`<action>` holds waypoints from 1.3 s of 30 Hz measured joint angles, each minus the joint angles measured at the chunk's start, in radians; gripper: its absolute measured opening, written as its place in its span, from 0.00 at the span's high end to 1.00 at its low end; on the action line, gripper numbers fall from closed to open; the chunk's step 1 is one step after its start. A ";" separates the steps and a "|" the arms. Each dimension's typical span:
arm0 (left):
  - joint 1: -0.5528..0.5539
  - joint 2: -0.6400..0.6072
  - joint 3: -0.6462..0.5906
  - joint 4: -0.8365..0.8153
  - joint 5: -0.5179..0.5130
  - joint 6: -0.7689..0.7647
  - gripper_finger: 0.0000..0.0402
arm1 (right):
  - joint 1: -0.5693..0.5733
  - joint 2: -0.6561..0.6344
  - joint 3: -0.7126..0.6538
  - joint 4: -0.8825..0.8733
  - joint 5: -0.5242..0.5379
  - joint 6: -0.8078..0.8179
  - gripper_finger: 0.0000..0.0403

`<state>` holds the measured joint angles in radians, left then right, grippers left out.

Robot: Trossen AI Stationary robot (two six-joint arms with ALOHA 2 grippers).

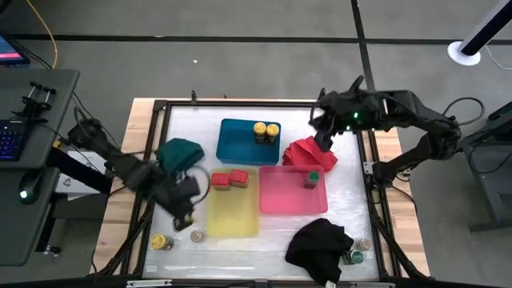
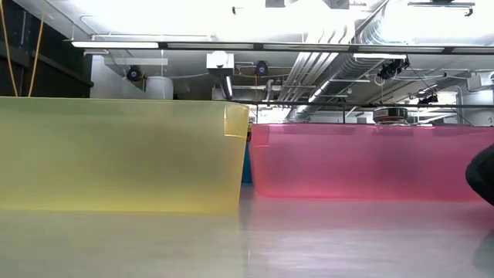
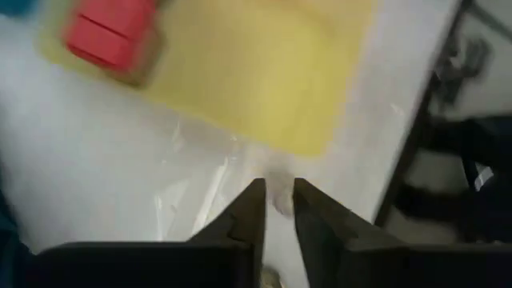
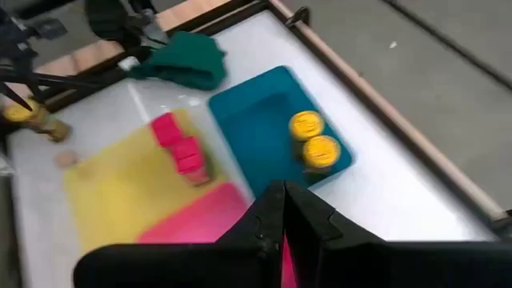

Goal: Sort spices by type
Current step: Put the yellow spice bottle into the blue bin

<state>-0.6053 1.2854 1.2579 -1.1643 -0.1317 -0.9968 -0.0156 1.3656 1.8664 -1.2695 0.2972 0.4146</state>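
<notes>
The silver-lidded spice jar (image 1: 197, 236) stands upright on the table just off the near left corner of the yellow tray (image 1: 234, 214), long axis vertical, lid up. It is probably light, rigid and smooth-walled, so it is best pinched across its round body below the lid. The left gripper (image 1: 186, 214) hangs above it, fingers (image 3: 248, 220) parted only a narrow slit, holding nothing. The right gripper (image 1: 324, 138) is moving, pressed together and empty at the far right.

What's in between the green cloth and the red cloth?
The blue tray sits between the green cloth and red cloth, holding two yellow-lidded jars, seen from the high view.
</notes>
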 joint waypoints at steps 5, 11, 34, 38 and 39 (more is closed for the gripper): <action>-0.182 0.019 0.000 0.005 0.019 -0.015 0.65 | 0.157 0.070 0.000 0.011 0.086 0.204 1.00; -0.340 0.044 0.000 0.000 0.028 -0.070 0.38 | 0.295 0.210 0.000 0.017 0.147 0.418 0.89; -0.530 0.061 -0.168 -0.011 0.060 -0.478 0.22 | 0.507 0.557 0.000 0.025 0.124 0.531 0.26; -0.530 0.061 -0.204 0.077 0.063 -0.530 0.22 | 0.509 0.558 0.000 0.026 0.118 0.529 0.26; -0.530 0.061 -0.209 0.092 0.065 -0.536 0.22 | 0.509 0.558 0.000 0.026 0.118 0.529 0.26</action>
<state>-1.1355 1.3468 1.0485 -1.0724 -0.0666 -1.5333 0.4931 1.9231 1.8664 -1.2438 0.4149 0.9434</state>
